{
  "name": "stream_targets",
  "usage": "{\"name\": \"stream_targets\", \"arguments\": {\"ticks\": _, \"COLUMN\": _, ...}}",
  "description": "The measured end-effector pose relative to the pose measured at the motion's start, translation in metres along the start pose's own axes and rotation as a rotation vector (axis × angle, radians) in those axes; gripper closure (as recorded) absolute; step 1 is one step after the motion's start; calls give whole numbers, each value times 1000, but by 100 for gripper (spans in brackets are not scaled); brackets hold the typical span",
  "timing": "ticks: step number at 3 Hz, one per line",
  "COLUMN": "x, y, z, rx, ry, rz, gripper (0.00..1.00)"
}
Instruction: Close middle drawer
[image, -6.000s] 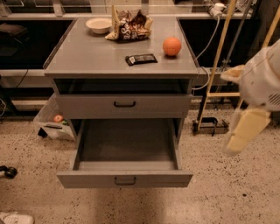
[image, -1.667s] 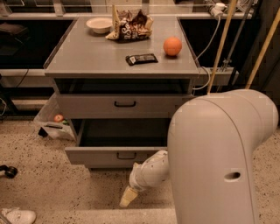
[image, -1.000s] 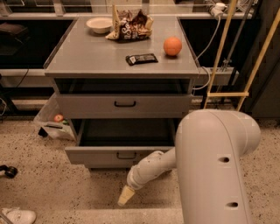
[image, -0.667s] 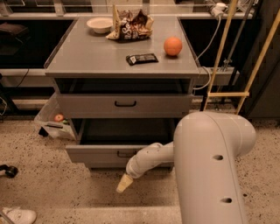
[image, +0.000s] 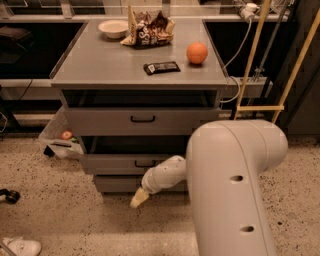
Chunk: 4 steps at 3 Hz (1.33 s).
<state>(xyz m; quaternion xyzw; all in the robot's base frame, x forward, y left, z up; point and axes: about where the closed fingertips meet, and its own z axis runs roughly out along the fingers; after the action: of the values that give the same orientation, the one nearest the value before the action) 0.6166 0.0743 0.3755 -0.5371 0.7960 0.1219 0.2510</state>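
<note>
The middle drawer (image: 112, 164) is the second grey front of the cabinet (image: 100, 65), with a small dark bar handle (image: 144, 163). It stands out only slightly from the cabinet, with a dark gap above it. My gripper (image: 138, 198) is a cream tip at the end of the white arm (image: 235, 185). It hangs low in front of the lowest drawer (image: 112, 184), just below and a little left of the middle drawer's handle. The wrist lies against the middle drawer's front, to the right of the handle. The top drawer (image: 142, 120) sits a little proud of the cabinet.
On the cabinet top lie a white bowl (image: 113, 28), a snack bag (image: 149, 29), an orange (image: 197, 52) and a dark bar (image: 161, 67). A clear bin (image: 60, 141) stands on the floor at left, a white shoe (image: 20, 247) at bottom left, and yellow poles (image: 255, 55) at right.
The middle drawer, pulled far out before, has slid in almost flush. My arm has swung left and in toward the cabinet, pushing on its front.
</note>
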Motion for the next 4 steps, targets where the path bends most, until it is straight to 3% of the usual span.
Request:
{"name": "stream_targets", "arguments": {"ticks": 1, "x": -28, "y": -25, "z": -6, "rx": 64, "ry": -41, "rz": -4, "gripper": 0}}
{"name": "stream_targets", "arguments": {"ticks": 2, "x": -28, "y": -25, "z": -5, "rx": 64, "ry": -41, "rz": -4, "gripper": 0}}
{"name": "stream_targets", "arguments": {"ticks": 3, "x": -52, "y": -33, "z": -7, "rx": 94, "ry": -69, "rz": -19, "gripper": 0}}
{"name": "stream_targets", "arguments": {"ticks": 4, "x": -52, "y": -33, "z": -7, "rx": 94, "ry": -69, "rz": -19, "gripper": 0}}
